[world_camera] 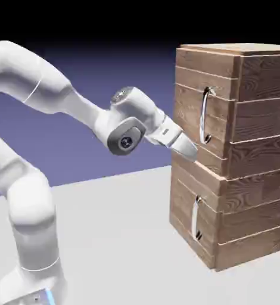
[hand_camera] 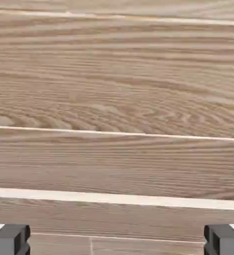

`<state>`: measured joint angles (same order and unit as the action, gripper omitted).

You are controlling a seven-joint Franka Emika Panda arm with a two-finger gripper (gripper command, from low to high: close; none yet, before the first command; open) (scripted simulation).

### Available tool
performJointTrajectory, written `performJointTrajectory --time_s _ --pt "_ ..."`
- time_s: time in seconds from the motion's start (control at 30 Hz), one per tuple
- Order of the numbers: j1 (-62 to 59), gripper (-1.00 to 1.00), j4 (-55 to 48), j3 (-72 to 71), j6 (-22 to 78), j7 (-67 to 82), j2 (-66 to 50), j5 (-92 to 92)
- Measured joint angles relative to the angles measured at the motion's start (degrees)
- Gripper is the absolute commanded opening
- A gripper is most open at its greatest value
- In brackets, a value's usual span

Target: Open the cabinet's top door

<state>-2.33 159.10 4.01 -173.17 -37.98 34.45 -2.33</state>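
Standing upright at the exterior view's right, the cabinet (world_camera: 226,155) is a tall box of brown wood-grain planks with two fronts, one above the other. The robot arm (world_camera: 32,77), white and jointed, reaches in from the exterior view's left. The top door (world_camera: 189,107) forms the upper front; its edges lie flush with the cabinet body. The lower door (world_camera: 187,205), shorter, lies directly beneath it. The gripper (hand_camera: 117,240) points obliquely downward toward the lower part of the top door, to the exterior view's left of the upper handle (world_camera: 205,116), a curved, silver, vertical bar. Its jaws are wide apart, the two grey tips at opposite sides of the hand view, with only planks and pale seams visible between them. The lower handle (world_camera: 196,218), also silver and vertical, is the smaller of the two.
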Motion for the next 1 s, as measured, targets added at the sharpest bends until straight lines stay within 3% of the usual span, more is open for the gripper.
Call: performJointTrajectory --time_s 1.0 --pt "6.35 0.00 -13.93 15.24 6.18 38.41 10.32 -74.69"
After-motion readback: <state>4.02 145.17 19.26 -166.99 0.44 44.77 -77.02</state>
